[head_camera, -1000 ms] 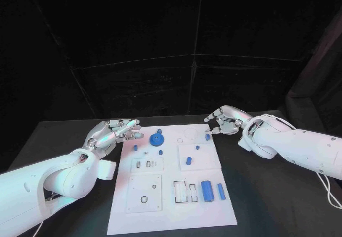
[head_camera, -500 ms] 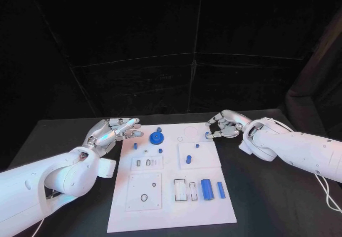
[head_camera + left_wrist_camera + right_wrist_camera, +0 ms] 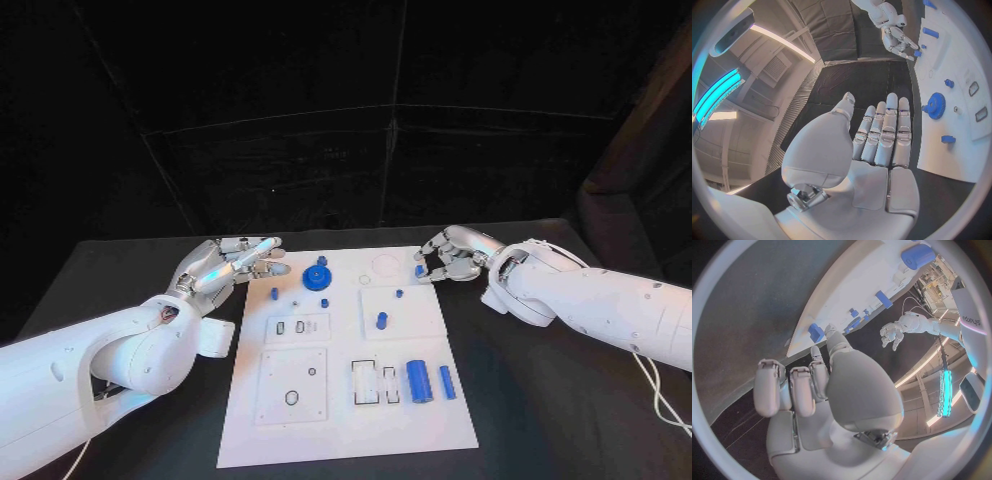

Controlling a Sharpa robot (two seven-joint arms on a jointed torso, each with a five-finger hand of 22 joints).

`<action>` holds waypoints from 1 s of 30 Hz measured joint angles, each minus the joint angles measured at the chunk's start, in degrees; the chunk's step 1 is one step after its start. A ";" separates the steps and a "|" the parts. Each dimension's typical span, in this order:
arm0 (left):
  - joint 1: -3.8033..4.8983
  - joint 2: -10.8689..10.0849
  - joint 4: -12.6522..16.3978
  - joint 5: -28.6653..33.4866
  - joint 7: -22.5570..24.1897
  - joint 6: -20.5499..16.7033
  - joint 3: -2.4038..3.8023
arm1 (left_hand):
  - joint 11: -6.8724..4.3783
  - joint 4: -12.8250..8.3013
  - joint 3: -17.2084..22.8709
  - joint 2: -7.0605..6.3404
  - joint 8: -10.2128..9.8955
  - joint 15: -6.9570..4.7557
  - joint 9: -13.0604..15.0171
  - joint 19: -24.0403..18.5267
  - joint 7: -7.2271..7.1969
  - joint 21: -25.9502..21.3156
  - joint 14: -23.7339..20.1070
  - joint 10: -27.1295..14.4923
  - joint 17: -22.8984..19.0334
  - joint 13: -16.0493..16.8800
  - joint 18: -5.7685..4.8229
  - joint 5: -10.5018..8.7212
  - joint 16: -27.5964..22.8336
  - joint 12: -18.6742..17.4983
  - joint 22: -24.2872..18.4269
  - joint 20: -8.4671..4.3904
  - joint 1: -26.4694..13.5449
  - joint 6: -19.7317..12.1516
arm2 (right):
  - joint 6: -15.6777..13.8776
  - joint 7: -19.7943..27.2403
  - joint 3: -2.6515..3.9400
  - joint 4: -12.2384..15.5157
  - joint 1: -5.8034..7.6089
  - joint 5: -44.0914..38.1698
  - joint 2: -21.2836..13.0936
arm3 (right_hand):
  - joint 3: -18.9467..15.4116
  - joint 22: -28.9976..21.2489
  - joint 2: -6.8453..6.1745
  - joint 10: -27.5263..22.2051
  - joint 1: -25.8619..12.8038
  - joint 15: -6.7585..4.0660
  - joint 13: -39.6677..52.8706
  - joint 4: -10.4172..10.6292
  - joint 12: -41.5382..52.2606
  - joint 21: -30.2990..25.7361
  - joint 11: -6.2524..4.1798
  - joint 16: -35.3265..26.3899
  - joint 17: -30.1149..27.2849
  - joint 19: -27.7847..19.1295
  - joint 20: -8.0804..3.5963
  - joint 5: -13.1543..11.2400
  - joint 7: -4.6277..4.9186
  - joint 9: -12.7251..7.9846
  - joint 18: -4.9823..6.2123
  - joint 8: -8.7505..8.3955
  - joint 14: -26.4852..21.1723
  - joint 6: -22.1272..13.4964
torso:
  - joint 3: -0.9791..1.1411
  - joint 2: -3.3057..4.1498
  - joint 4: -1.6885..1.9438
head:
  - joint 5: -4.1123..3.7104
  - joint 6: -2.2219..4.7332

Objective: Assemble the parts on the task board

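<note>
I see the left robot hand hovering by the far left corner of the flat white rectangular task board on the black table, fingers straight and together, holding nothing. The right robot hand sits at the board's far right corner, fingers curled around a small blue peg; I cannot tell whether it grips it. A blue toothed gear stands on the board's far part
</note>
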 measured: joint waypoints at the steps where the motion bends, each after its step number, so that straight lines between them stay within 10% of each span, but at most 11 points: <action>1: 0.00 0.00 -0.02 0.00 0.00 0.00 0.00 | 0.00 0.00 0.00 0.00 0.00 0.00 0.00 0.00 0.00 0.00 0.00 0.00 0.00 0.00 0.00 0.00 0.00 0.00 0.00 0.00 0.00 0.00 | 0.09 -0.02 0.00 -0.05 -0.09 -0.13 0.06 | 0.00 0.00 0.00 0.08 0.00 0.00 0.00 0.00 0.01 0.00 -0.08 0.00 0.00 0.00 0.00 0.00 0.00 0.00 0.00 0.00 0.00 0.00 | -0.01 0.00 0.00 | 0.01 -0.02; 13: 0.00 0.00 -0.08 0.00 -0.01 0.02 -0.02 | 0.00 0.00 0.00 0.00 0.00 0.00 0.00 0.00 0.00 0.00 0.00 0.00 0.00 0.00 0.00 0.00 0.00 0.00 0.00 0.00 0.00 0.00 | 0.61 -0.10 0.05 -0.87 -0.45 -0.85 0.64 | 0.41 0.11 0.14 0.08 -0.12 0.00 -0.04 -0.40 0.16 0.00 -0.08 0.00 -0.01 0.00 0.00 -0.63 -0.10 -0.01 0.00 0.22 0.00 0.95 | -0.02 -0.03 0.00 | -0.03 -0.22; 30: 0.00 -0.02 -0.18 0.00 -0.04 0.05 -0.05 | 0.00 0.00 0.00 0.00 0.00 0.00 0.00 0.00 0.00 0.00 0.00 0.00 -0.01 0.00 0.00 0.00 0.00 0.00 0.00 0.00 0.00 0.00 | 0.90 -0.38 0.01 -1.98 -0.82 -1.13 1.41 | 5.30 0.48 4.65 0.59 -0.40 -0.65 4.04 -2.25 0.93 0.00 -1.01 0.00 -0.01 0.44 -0.84 -6.99 -1.40 -0.05 0.01 0.83 0.01 5.34 | 0.02 -0.04 0.01 | -0.11 -0.43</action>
